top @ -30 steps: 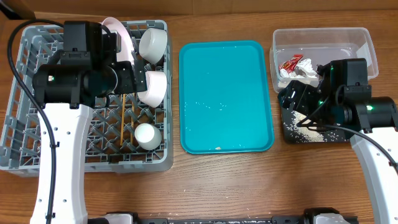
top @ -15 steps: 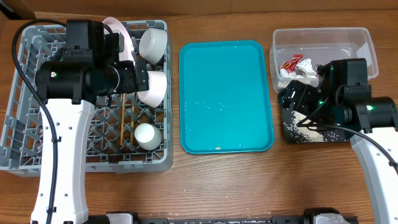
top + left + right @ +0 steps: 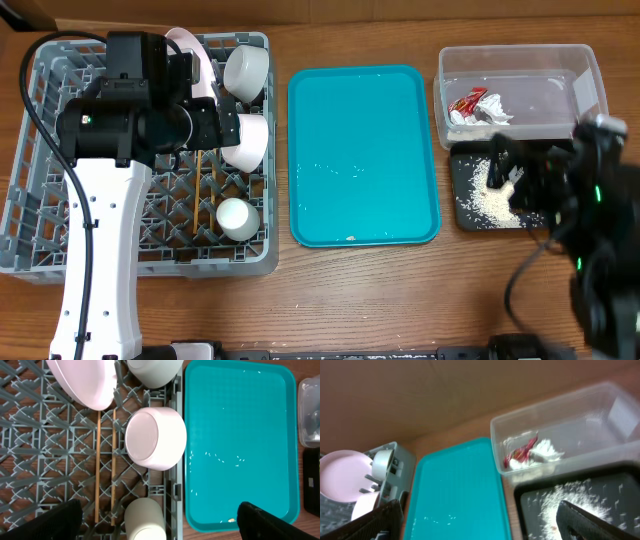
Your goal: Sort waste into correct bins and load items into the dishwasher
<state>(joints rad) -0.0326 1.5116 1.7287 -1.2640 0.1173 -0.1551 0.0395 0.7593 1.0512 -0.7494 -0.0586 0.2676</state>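
Left hand (image 3: pixel 160 516) gapes empty above the dish rack (image 3: pixel 175 480).
Right hand (image 3: pixel 479 520) likewise apart, over rice (image 3: pixel 560 500) on black tray (image 3: pixel 626 494).

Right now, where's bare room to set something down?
Roomiest: the teal rectangular tray, bare bar a few grains, between the grey lattice dish rack and the clear plastic tub. The tub's right half is free; red wrapper and white napkin fill its left. Crowded: the rack's right side, with pink plate, white bowls, chopsticks, cup; the black tray carries rice.
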